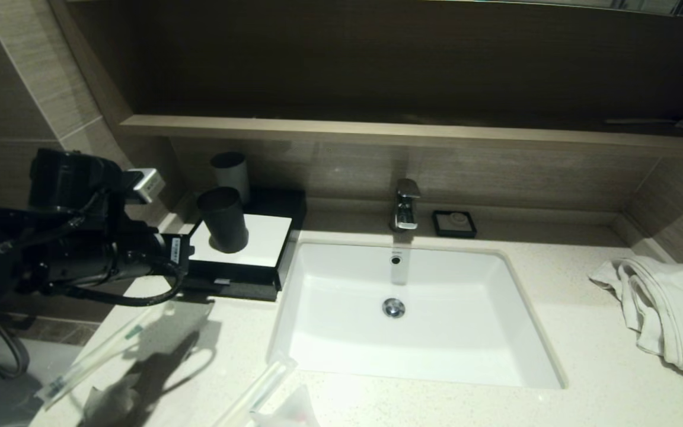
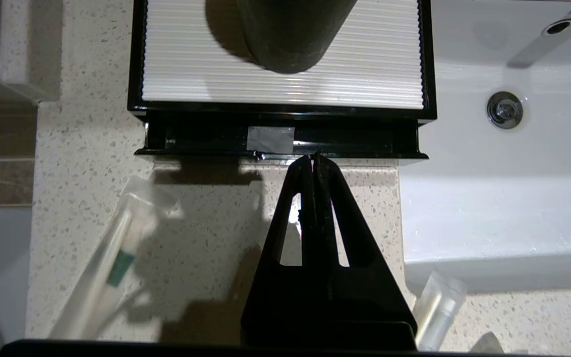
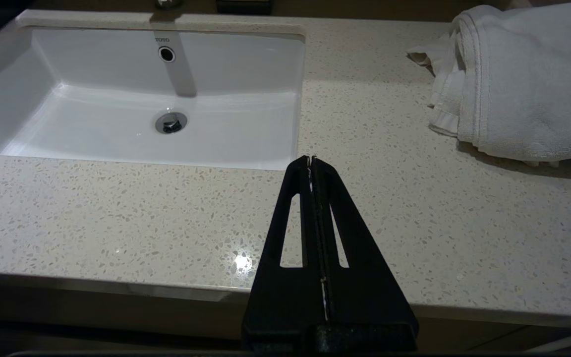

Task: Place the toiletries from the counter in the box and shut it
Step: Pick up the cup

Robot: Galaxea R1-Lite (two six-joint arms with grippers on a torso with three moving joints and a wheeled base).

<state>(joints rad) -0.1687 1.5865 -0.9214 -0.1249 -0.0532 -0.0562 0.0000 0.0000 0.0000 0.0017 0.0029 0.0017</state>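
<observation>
Our left gripper (image 2: 314,157) is clenched on nothing, its tips at the front edge of the box's drawer (image 2: 280,141), which stands slightly out from the box (image 1: 241,261) (a black cup (image 1: 223,219) sits on its white top). The toiletries, wrapped sticks (image 2: 112,263), lie on the counter (image 3: 117,213) before the box. Our right gripper (image 3: 311,159), clenched too, hangs over the counter's near edge.

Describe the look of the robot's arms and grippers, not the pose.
The left arm is bulky and black, with looping black cables, a white label and a small silver-grey module on top. The left gripper and right gripper match: matte black, tapering to a point, each finger with a slim cut-out slot.
</observation>
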